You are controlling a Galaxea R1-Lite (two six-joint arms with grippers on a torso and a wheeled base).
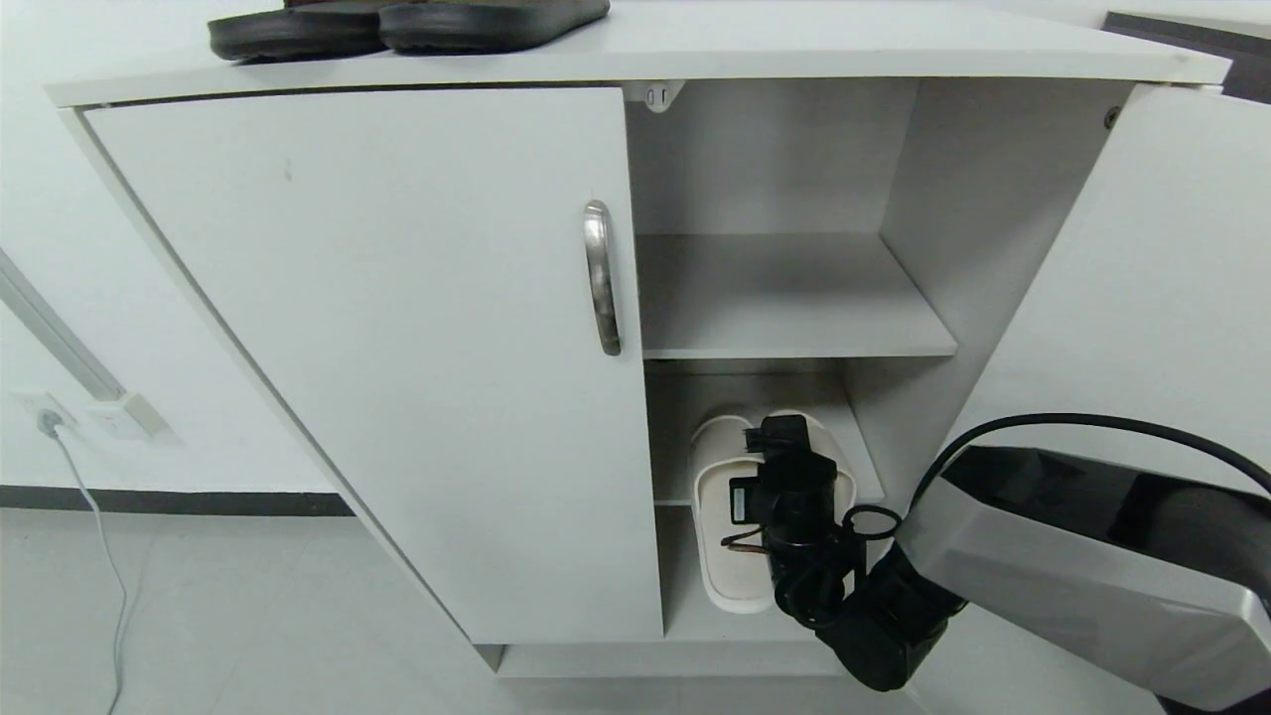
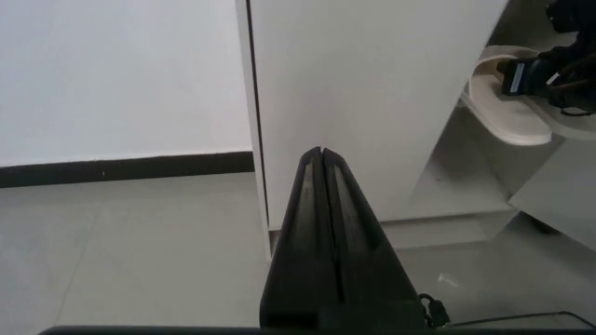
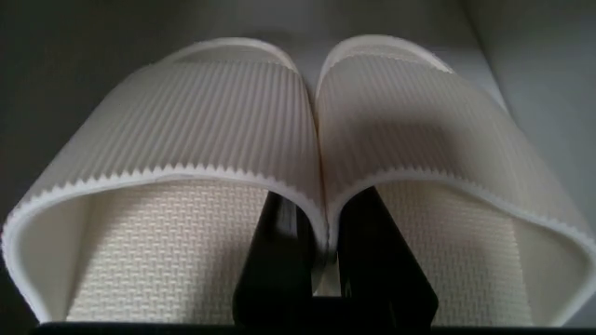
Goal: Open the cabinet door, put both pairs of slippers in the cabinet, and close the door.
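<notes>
The white cabinet has its left door (image 1: 348, 348) shut and its right door (image 1: 1162, 278) swung open. A pair of white ribbed slippers (image 1: 717, 497) (image 3: 205, 140) lies side by side at the lower shelf, heels sticking out past its front edge. My right gripper (image 1: 779, 437) (image 3: 326, 270) is shut on the two inner walls of these slippers, pinching them together. A pair of black slippers (image 1: 397, 25) rests on the cabinet top at the left. My left gripper (image 2: 321, 158) is shut and empty, low in front of the shut door, with the white slippers (image 2: 507, 102) off to its side.
The shut door carries a metal handle (image 1: 601, 278). The middle shelf (image 1: 784, 298) is bare. A wall socket with a hanging cable (image 1: 45, 417) is on the wall to the left. Grey floor (image 1: 248, 616) lies in front.
</notes>
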